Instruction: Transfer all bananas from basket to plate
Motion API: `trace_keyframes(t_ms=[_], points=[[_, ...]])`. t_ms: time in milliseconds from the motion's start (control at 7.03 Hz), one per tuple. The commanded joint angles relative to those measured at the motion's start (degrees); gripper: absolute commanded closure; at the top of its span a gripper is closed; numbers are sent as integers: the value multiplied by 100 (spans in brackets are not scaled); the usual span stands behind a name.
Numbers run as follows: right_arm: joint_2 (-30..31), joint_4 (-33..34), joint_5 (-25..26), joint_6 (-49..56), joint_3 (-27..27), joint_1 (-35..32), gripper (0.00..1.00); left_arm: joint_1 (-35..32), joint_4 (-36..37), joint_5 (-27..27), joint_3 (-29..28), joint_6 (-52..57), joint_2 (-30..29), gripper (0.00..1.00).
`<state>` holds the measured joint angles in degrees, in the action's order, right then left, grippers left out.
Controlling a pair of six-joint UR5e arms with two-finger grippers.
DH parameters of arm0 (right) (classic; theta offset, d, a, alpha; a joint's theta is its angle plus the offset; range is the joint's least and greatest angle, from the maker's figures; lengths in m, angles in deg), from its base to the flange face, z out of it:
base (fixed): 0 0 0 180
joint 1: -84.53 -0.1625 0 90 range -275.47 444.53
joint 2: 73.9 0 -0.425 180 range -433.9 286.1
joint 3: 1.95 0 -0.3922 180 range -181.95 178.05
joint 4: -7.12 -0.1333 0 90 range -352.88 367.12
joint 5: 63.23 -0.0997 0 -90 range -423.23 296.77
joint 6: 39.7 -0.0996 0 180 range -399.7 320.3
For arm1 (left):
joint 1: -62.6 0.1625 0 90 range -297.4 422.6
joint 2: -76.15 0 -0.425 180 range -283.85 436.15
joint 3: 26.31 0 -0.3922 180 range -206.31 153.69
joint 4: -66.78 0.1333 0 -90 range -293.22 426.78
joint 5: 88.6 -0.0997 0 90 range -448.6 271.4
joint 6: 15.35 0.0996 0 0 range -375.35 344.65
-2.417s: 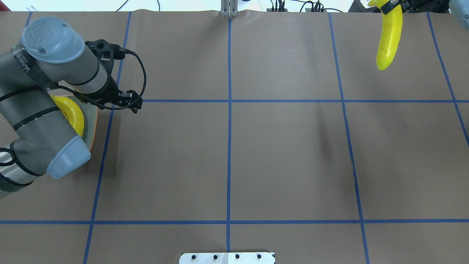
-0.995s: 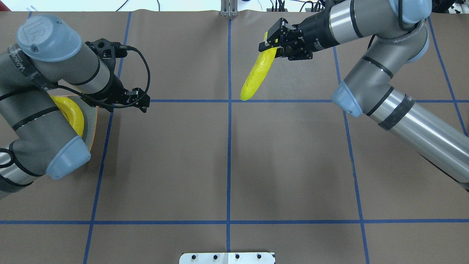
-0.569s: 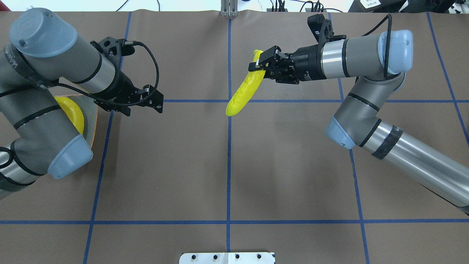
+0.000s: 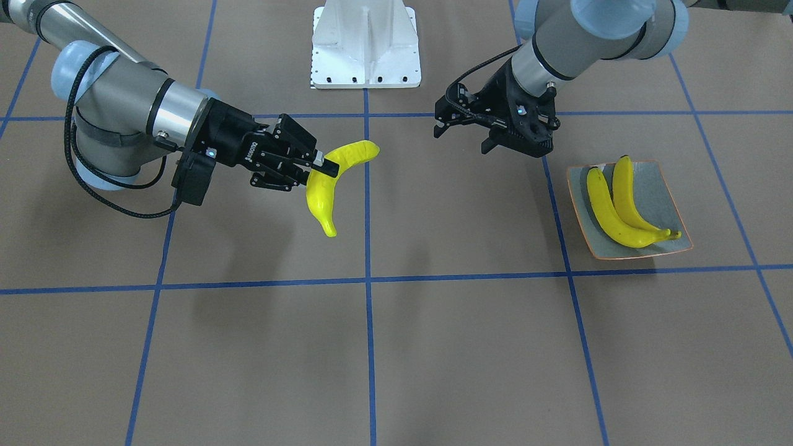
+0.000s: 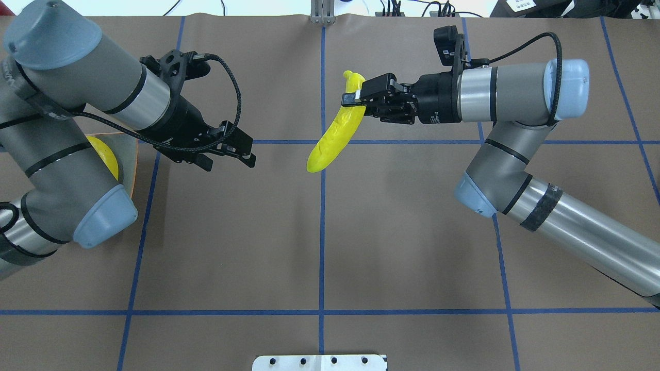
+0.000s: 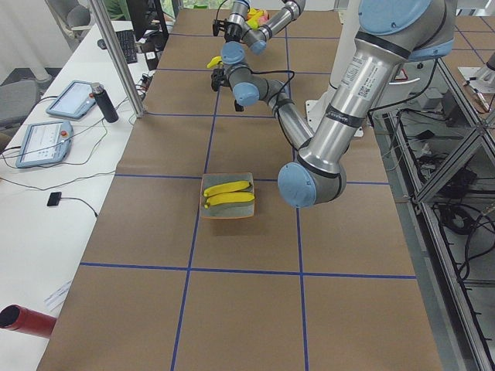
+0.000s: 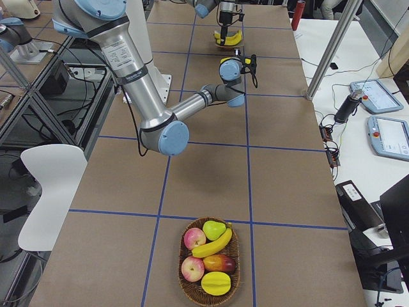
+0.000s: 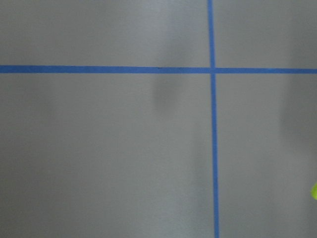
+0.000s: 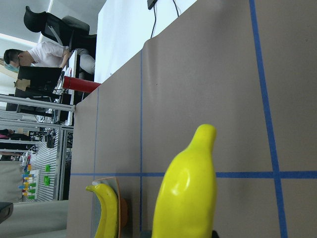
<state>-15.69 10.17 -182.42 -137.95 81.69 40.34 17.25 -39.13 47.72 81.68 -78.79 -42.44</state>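
Since my right gripper (image 5: 353,98), clamped on a banana (image 5: 330,139), has swung toward the plate (image 4: 664,192), my left gripper (image 4: 461,141), fingers spread, advances from it for hand-over.

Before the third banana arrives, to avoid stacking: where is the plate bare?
The plate is bare in the strip between the two bananas and its rim on the robot's far left; the other half is crowded.

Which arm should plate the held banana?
Left, likely. The grey-green, orange-rimmed plate lies on its side, and the left gripper is open facing the glossy yellow banana in the right gripper.
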Motion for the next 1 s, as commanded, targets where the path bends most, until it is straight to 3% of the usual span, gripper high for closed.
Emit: trace_keyframes(t_ms=[0,284,427,569,711,853], points=[[58,-811,2,-141,20,69,100,-9,-665,787,-6,-2,3,0],[269,-1785,2,-344,29,69,100,-26,-1384,1045,3,-29,11,0],[331,-1903,2,-335,55,87,100,-18,-1545,976,-6,-98,-6,0],[340,-1948,10,-344,81,113,100,-18,-1930,557,64,-1056,-67,0],[340,-2027,19,-483,134,192,100,0,-3021,223,-92,-2440,-76,0],[384,-2053,19,-668,300,210,100,0,-3937,202,-268,-2994,-76,0]])
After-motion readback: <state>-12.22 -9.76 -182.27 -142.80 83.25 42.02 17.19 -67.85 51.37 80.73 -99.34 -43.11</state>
